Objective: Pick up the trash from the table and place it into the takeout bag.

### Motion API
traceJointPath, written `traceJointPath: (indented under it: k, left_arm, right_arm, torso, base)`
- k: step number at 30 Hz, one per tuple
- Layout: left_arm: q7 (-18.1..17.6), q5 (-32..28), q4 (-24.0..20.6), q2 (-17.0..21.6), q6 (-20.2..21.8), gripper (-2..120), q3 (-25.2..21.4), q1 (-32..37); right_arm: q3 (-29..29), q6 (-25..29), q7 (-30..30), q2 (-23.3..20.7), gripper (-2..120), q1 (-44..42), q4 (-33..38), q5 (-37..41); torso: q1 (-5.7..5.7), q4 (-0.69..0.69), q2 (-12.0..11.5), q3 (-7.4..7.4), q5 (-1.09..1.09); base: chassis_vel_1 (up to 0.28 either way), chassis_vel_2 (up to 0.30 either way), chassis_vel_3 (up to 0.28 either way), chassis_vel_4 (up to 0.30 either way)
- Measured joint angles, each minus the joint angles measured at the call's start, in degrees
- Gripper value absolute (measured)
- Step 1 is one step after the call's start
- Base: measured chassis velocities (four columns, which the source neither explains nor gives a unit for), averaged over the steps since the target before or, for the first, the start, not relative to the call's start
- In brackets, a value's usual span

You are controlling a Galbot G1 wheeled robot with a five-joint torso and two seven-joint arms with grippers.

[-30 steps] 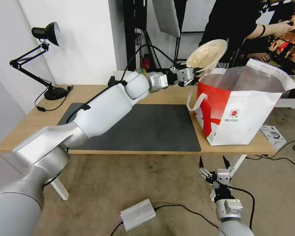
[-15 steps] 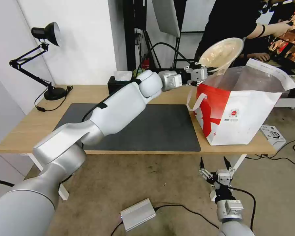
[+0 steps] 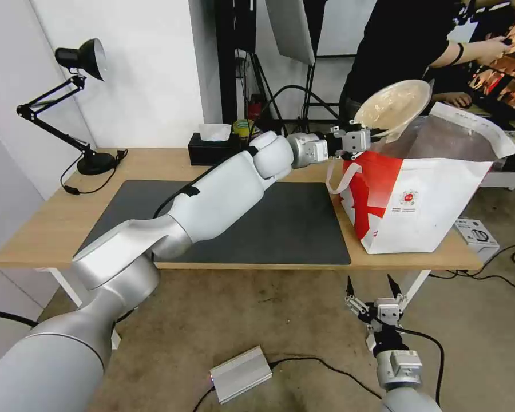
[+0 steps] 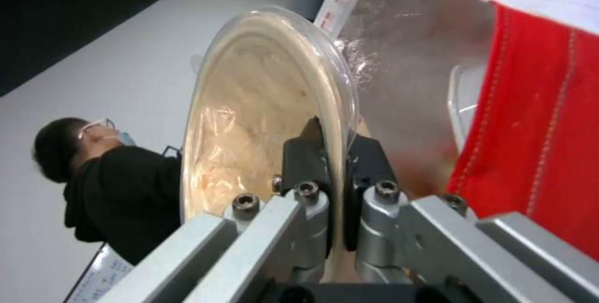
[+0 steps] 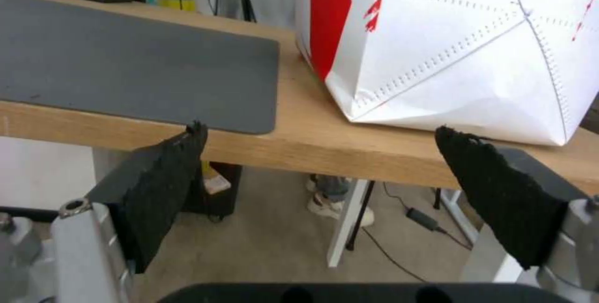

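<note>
Tan pulp, pinched at its rim, is what the left gripper (image 3: 367, 137) has hold of: the tan pulp bowl (image 3: 392, 108) hangs tilted on edge above the near-left lip of the takeout bag (image 3: 418, 189), its hollow turned back toward the robot. In the left wrist view the two black fingers (image 4: 304, 153) sit on either side of the bowl's wall (image 4: 250, 129), clamped tight, with the bag's red panel (image 4: 536, 120) and foil lining just beyond. The bag stands at the right end of the table (image 3: 57, 212), beside the dark grey mat (image 3: 280, 220), which lies bare (no other bowl or cup is visible on it, so this looks like the last piece of trash). The right gripper (image 3: 376, 296) waits low in front of the table edge, its jaws spread wide and holding nothing; its own camera looks slightly down at the table edge (image 5: 325, 144) and the bag's white side (image 5: 462, 45). The step in hand seems to be the drop into the bag. The next move calls for carrying the bowl further over the open mouth, clear of the rim, before letting go.
</note>
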Motion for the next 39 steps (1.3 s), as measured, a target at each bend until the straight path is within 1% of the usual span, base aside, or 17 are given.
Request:
traceJointPath:
  k: [9, 33, 34, 37, 38, 39]
  left_arm:
    - [-0.1, 0.7, 1.2, -1.2, -0.2, 1, 0.0, 0.0]
    - [-0.2, 2.4, 6.1, -4.5, -1.4, 1, -0.5, -1.3]
    - [-0.2, 2.5, 6.2, -4.6, -1.5, 1, -0.6, -1.4]
    - [-0.2, 2.6, 6.3, -4.6, -1.5, 14, -0.5, -1.4]
    - [-0.2, 2.6, 6.3, -4.6, -1.5, 14, -0.5, -1.4]
    - [-0.2, 2.6, 6.3, -4.7, -1.5, 19, -0.5, -1.4]
  right_arm:
    - [0.1, 0.0, 0.0, 0.2, 95, -0.1, 0.1, 0.0]
    - [0.1, 0.0, 0.0, 0.5, 95, 0.4, 0.0, 0.1]
    - [0.1, 0.0, 0.0, 0.5, 95, 0.4, 0.0, 0.1]
    - [0.1, 0.0, 0.0, 0.5, 95, 0.4, 0.0, 0.2]
    - [0.1, 0.0, 0.0, 0.5, 95, 0.4, 0.0, 0.2]
    - [0.1, 0.0, 0.0, 0.6, 95, 0.4, 0.0, 0.2]
  torso:
    - [0.0, 0.0, 0.0, 0.0, 0.0]
    - [0.0, 0.0, 0.0, 0.0, 0.0]
    - [0.0, 0.0, 0.0, 0.0, 0.0]
    - [0.0, 0.01, 0.0, 0.0, 0.0]
    - [0.0, 0.01, 0.0, 0.0, 0.0]
    - [0.0, 0.01, 0.0, 0.0, 0.0]
  base:
    - [0.0, 0.0, 0.0, 0.0]
    - [0.0, 0.0, 0.0, 0.0]
    - [0.0, 0.0, 0.0, 0.0]
    - [0.0, 0.0, 0.0, 0.0]
    - [0.0, 0.0, 0.0, 0.0]
    - [0.0, 0.0, 0.0, 0.0]
